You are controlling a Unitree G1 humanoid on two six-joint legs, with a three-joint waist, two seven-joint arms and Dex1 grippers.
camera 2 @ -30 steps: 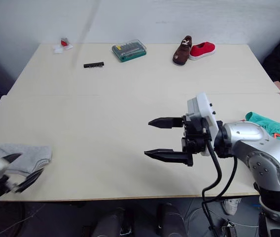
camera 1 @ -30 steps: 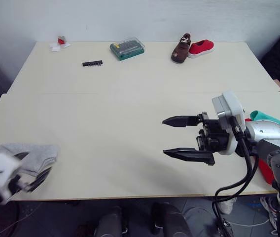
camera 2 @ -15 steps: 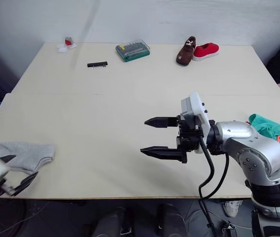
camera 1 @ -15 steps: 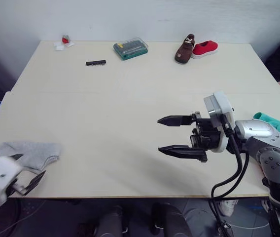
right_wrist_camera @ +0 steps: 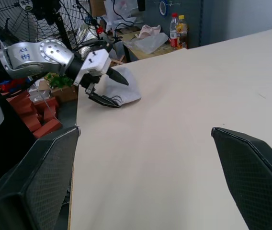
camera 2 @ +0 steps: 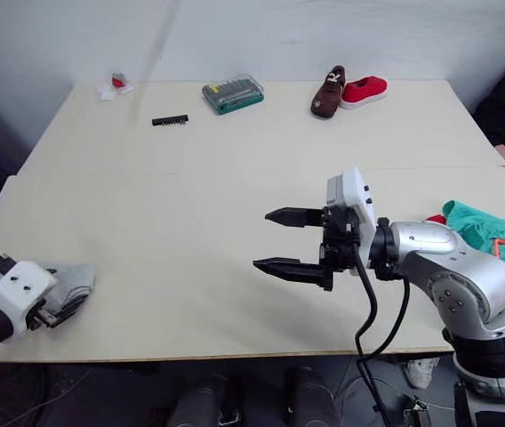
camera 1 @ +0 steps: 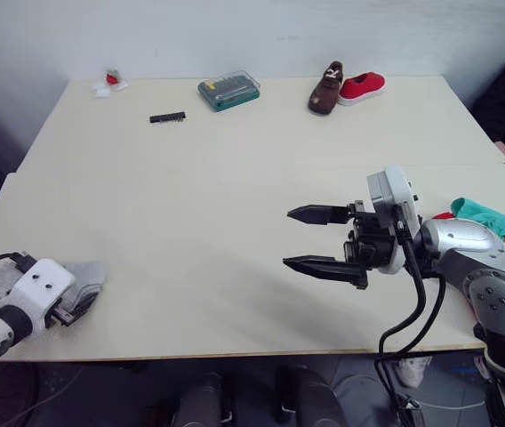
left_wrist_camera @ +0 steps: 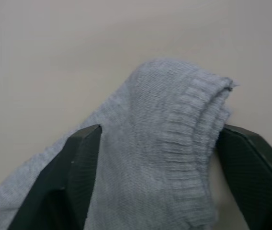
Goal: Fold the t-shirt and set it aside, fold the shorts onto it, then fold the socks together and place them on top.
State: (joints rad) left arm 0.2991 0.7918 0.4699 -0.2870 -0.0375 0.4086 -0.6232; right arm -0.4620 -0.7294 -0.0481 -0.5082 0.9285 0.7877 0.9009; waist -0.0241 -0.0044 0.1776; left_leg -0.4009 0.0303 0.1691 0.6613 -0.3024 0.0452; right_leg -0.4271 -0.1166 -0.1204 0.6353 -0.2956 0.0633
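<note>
Table [camera 1: 190, 196]: pale beige top, seen from the robot's near edge.
Socks [left_wrist_camera: 164, 158]: light grey knit, bunched at the near left corner of the table, ribbed cuff folded over.
Left gripper [camera 2: 57, 305]: at the near left corner, its 2 black fingers spread on either side of the socks; in the left wrist view the cloth lies between them and touches the inner faces of both fingers [left_wrist_camera: 81, 163]. Whether they press on it, I cannot tell.
Right gripper [camera 1: 310, 238]: over the bare middle-right of the table, fingers wide apart, 1 above the other, tips pointing toward the left edge, nothing between them.
Shorts [camera 2: 497, 240]: teal cloth at the right edge of the table, behind the right arm, partly hidden by it.
T-shirt [camera 1: 442, 216]: a small red patch showing just beside the shorts at the right edge; the rest is hidden.
Far edge: a brown shoe [camera 1: 326, 87] and a red shoe [camera 1: 362, 86] touching side by side toward the far right corner; a green bit case [camera 1: 228, 90] near the middle; a black bit strip [camera 1: 167, 116] just nearer than it and to the left; small white and red scraps [camera 1: 108, 82] by the far left corner.
</note>
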